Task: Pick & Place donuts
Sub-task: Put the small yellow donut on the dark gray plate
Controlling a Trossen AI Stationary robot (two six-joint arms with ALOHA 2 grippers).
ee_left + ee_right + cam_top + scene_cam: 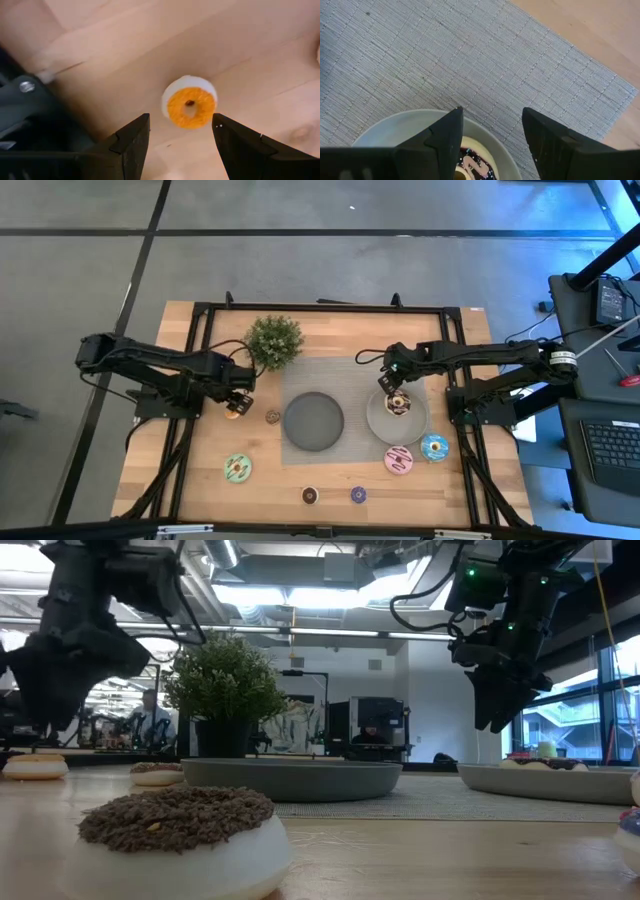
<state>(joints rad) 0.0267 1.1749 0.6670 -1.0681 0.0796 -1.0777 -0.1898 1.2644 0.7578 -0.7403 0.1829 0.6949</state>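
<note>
Flanking plate [313, 421]: plant [274, 340], bowl [380, 423].

The mini donut [190, 102] was orange on white; the sprinkled donut [397, 403] was chocolate in a pale grey bowl [378, 423]; the mat [445, 60] was grey weave, the table [200, 470] pale wood.

On the tabletop [200, 480] a mat [355, 370] carries the plate [313, 421] at centre and the bowl [385, 425] to its right, one donut [398, 403] inside it. A plant [274, 340] stands behind the plate. Two donuts [416, 454] lie just before the bowl, two minis [334, 495] near the front edge, three more rings [237, 468] left of the plate.
</note>
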